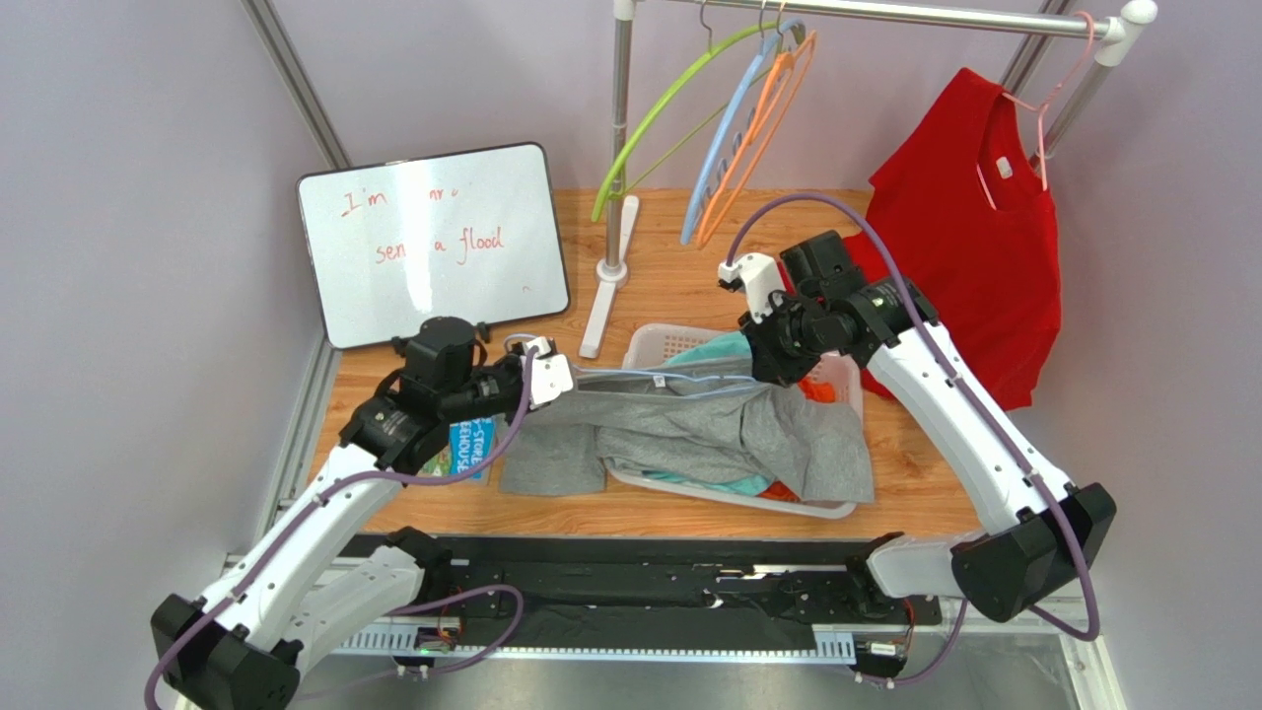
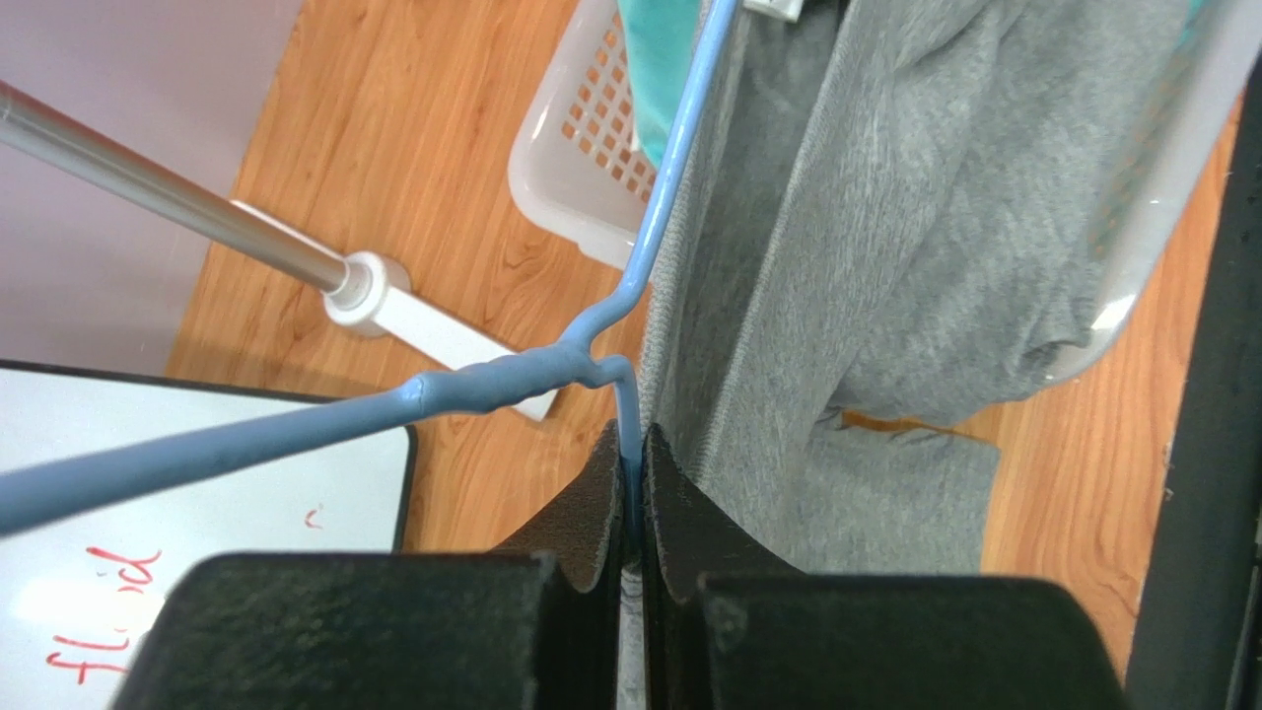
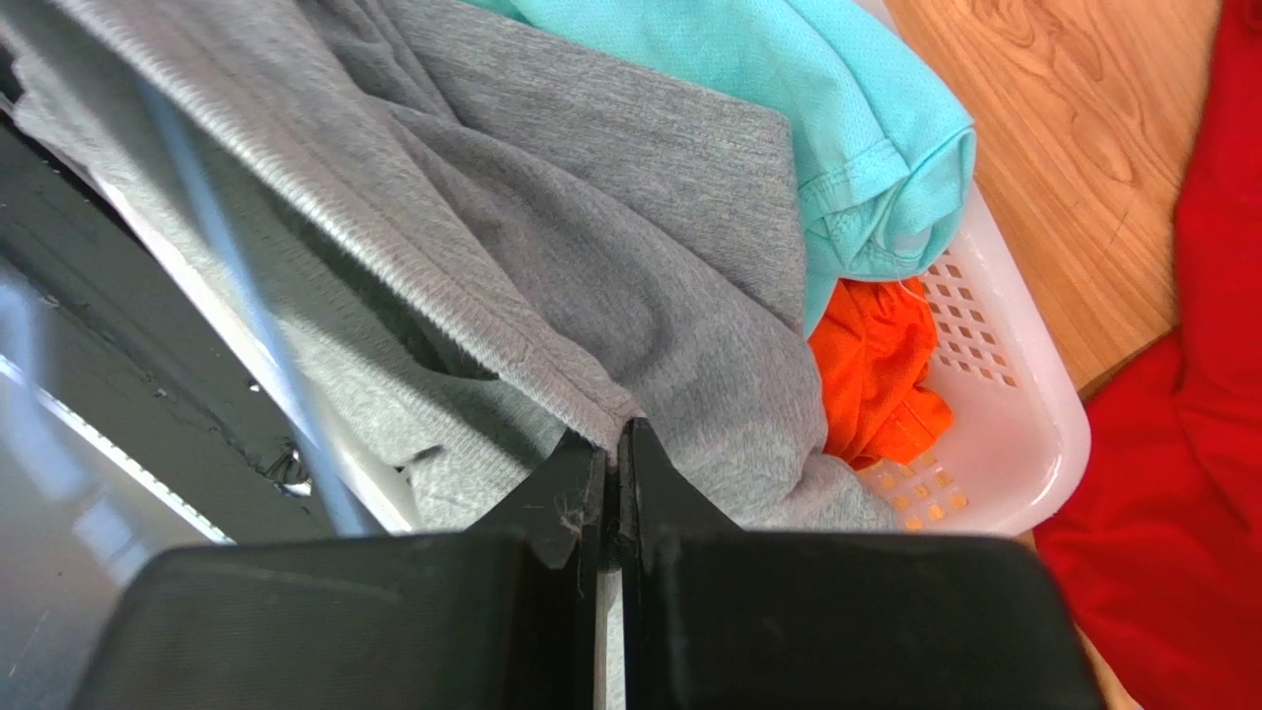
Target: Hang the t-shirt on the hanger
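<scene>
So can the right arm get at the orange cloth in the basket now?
Probably not yet: the right tool is shut on the grey t-shirt. The orange cloth lies uncovered in the basket corner nearby, so the way looks free once it lets go.

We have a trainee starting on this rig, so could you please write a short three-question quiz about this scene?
1. True or false: the jaws of the right arm are shut on the grey t-shirt.
2. The jaws of the left arm pinch: A) the blue hanger, B) the whiteboard, C) the teal garment.
3. Fill in: the shirt hanging from the rail is ___ in colour.
Key: 1 true; 2 A; 3 red.
</scene>
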`<control>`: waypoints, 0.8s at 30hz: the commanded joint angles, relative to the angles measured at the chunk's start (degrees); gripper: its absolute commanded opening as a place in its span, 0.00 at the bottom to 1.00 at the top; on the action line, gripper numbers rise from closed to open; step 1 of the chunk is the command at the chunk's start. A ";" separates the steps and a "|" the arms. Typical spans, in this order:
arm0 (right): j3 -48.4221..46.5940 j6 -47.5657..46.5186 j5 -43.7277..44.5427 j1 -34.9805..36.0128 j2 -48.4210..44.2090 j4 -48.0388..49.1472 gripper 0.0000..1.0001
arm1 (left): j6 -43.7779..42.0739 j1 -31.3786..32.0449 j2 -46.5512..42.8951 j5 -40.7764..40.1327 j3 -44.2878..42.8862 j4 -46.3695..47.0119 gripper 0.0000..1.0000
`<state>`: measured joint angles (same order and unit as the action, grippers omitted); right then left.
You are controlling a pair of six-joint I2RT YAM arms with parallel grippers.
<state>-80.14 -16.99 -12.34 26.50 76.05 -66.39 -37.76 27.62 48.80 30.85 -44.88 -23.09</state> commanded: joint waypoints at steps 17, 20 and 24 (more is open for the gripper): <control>-12.39 -2.61 0.22 -1.46 -3.02 -8.40 0.00 | -2.67 9.82 12.37 -20.74 -10.91 -6.61 0.00; -15.56 -3.66 -5.57 0.65 -1.79 -10.24 0.00 | -0.66 13.33 13.95 -21.62 -16.26 -8.62 0.00; -20.39 -5.41 -8.66 3.47 -0.65 -12.00 0.00 | 2.68 17.46 16.94 -22.85 -23.75 -11.71 0.00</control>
<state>-95.26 -19.55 -17.15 28.01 74.89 -75.22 -38.28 42.46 64.45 11.88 -61.60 -30.26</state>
